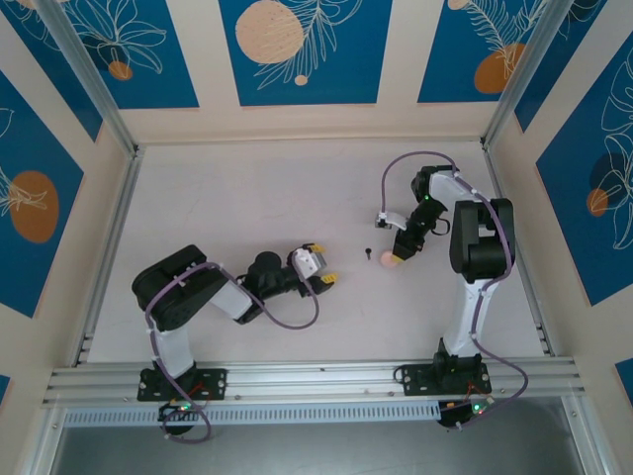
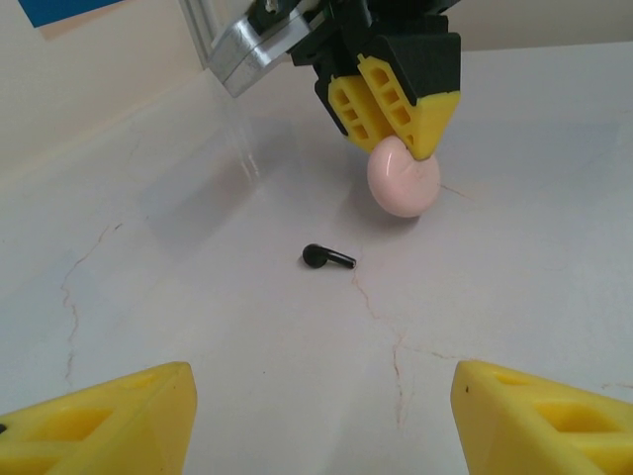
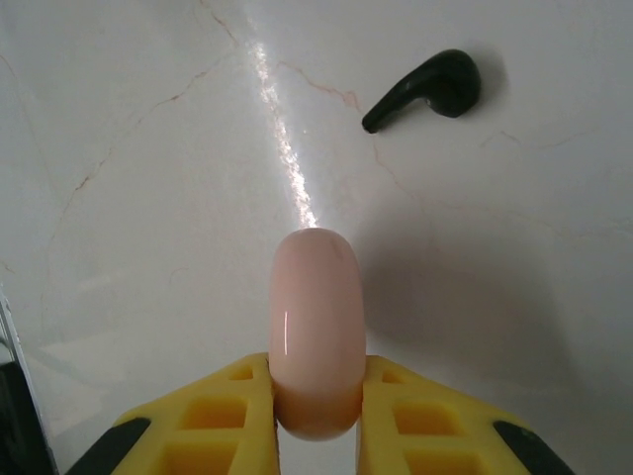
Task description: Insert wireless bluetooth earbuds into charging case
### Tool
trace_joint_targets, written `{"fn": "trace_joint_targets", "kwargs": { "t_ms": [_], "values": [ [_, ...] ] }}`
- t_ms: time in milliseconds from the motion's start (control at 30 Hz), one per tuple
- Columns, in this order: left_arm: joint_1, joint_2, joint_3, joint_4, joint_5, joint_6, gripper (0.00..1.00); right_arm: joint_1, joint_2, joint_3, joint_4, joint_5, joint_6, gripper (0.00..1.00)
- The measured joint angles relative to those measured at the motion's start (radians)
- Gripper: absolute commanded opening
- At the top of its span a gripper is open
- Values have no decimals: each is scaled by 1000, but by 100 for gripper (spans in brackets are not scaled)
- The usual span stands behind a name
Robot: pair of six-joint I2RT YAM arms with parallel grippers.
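White marbled worktop (image 1: 247, 198) with a few faint cracks, everything's on that. On one side the left fingers (image 2: 99, 421) sit low and spread apart with nothing between them, aimed at the middle. Opposite them the right fingers (image 3: 198, 426) are clamped on a pale-pink disc (image 3: 316, 317), gripped edge-on, and honestly I can't tell if its lower rim touches the worktop. One black earbud (image 2: 327, 257) lies on its side between the two, near the disc but not touching it.

Glossy pink disc (image 3: 316, 317), shiny black earbud (image 3: 430, 89), smooth table (image 3: 148, 198)
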Motion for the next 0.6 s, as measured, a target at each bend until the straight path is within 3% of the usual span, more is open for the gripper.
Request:
{"fn": "trace_joint_targets", "kwargs": {
  "t_ms": [600],
  "values": [
    [0, 11, 27, -46, 0, 0, 68, -19, 69, 58, -19, -39, -22, 27]
  ]
}}
